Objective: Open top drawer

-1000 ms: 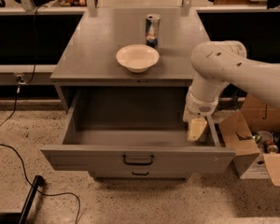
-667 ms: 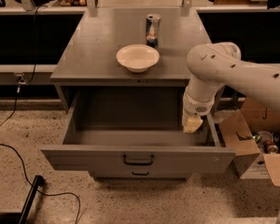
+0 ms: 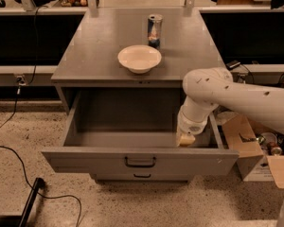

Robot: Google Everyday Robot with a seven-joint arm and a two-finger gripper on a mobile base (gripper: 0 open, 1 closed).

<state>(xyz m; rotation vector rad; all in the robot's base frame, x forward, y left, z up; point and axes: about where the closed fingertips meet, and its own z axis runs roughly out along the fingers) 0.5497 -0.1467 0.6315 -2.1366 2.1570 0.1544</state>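
The top drawer (image 3: 132,162) of the grey cabinet stands pulled far out, a deep empty grey box with a small black pull handle (image 3: 140,162) on its front. My gripper (image 3: 185,139) hangs from the white arm (image 3: 227,91) that comes in from the right, and it sits inside the drawer at its right side, just behind the drawer front. The gripper is well right of the handle and not on it. A narrower lower drawer front (image 3: 142,176) shows just beneath.
On the cabinet top (image 3: 85,56) stand a cream bowl (image 3: 139,58) and a drink can (image 3: 154,30). Cardboard boxes (image 3: 248,141) and clutter lie on the floor at the right. A black cable (image 3: 19,150) runs over the floor at the left. Dark shelving lies behind.
The arm has moved left and down, carrying the gripper from the drawer's right front corner further in over the drawer. The drawer has stayed open.
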